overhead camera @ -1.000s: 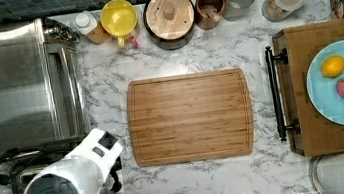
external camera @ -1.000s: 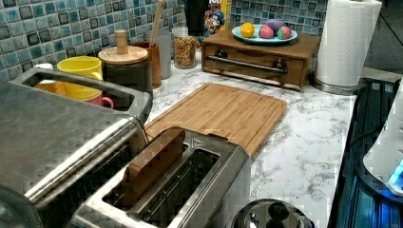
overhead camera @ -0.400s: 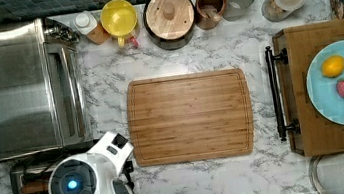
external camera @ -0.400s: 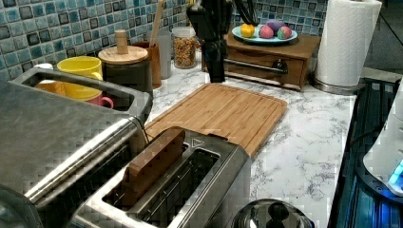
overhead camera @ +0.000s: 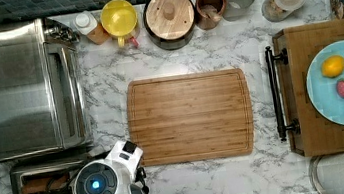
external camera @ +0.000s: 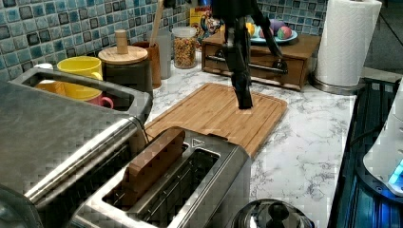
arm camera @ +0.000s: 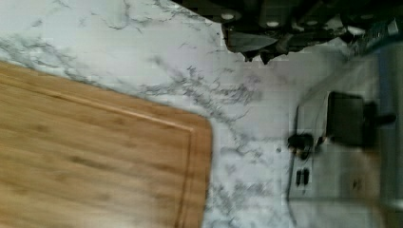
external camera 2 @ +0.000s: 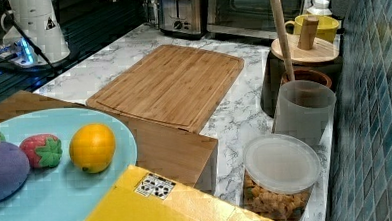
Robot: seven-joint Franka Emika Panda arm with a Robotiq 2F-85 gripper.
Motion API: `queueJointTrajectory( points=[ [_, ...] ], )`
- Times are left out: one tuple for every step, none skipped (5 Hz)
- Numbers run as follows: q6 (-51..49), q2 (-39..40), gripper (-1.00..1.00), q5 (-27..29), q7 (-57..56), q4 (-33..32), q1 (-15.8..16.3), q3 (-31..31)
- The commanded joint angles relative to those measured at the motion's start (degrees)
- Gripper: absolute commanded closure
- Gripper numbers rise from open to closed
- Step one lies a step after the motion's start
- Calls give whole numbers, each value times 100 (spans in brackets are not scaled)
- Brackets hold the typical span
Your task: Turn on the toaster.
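Gleaming steel toaster (external camera: pixel 190 185) w/ bread in slot

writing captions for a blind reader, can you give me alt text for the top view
A white robot arm reaches over the end of a small steel toaster with a brown slice in one slot, beside a larger toaster oven. A bamboo cutting board lies mid-counter, jars line the tiled wall, and a blue plate holds fruit.

In the top view the arm covers the toaster (overhead camera: pixel 40 185) at its 3 o'clock end (lever unseen). The gripper (external camera: pixel 243 97) is a dark blur, fingers indistinct.
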Motion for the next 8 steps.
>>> queueJointTrajectory(
  points=[
    [1147, -629, 100, 1036, -319, -343, 404, -46],
    [1166, -550, 100, 1164, -316, -272, 355, -75],
    [1132, -496, 100, 1341, -315, -220, 416, -110],
    [893, -198, 100, 1157, -193, 35, 442, 8],
    [895, -155, 100, 1419, -343, 54, 510, -56],
    [997, -121, 100, 1580, -258, 128, 453, -19],
    [1119, -7, 100, 1590, -162, 161, 392, 43],
    [1510, -14, 100, 1704, -41, 46, 405, 144]
  ],
)
